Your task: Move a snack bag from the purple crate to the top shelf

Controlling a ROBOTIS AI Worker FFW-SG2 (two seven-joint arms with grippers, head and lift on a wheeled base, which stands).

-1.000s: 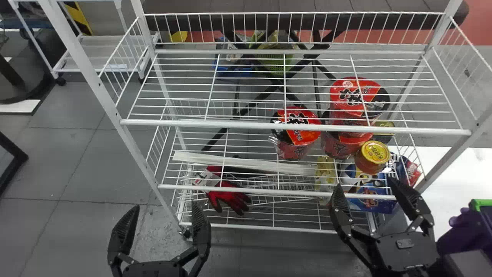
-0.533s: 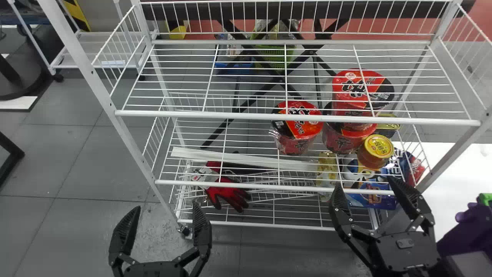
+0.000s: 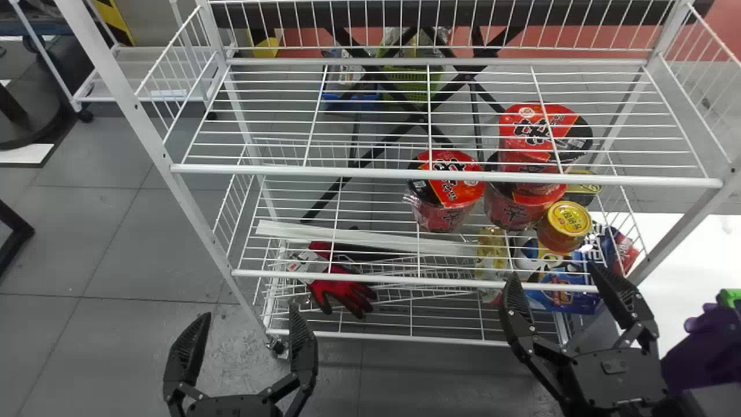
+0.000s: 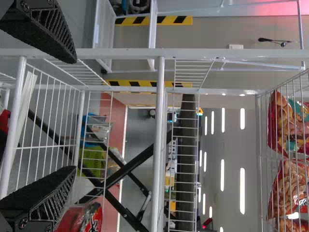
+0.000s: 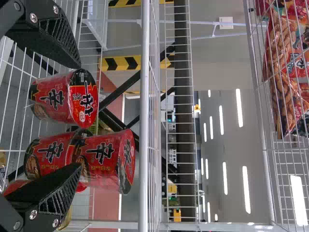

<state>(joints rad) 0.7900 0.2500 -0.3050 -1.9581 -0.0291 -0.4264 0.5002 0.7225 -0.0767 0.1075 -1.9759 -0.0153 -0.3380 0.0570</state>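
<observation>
I have my left gripper (image 3: 248,313) near on the left and my right gripper (image 3: 554,271) near on the right, each with fingers spread wide, pointing toward the far side.

Your left hand (image 3: 249,311), right hand (image 3: 554,274): black, two flat tapered fingers (image 5: 46,191) each, ribbed inner faces. Silver screws (image 5: 33,214) near finger bases. Slim black linkage bars (image 3: 547,350). Right housing (image 3: 622,379) boxy, black, small rounded grey plate (image 3: 614,366) on top.

Noodle cups (image 3: 443,215) and jar (image 3: 561,234) on shelf (image 3: 405,280), glove (image 3: 344,291) on lower shelf (image 3: 393,338)
</observation>
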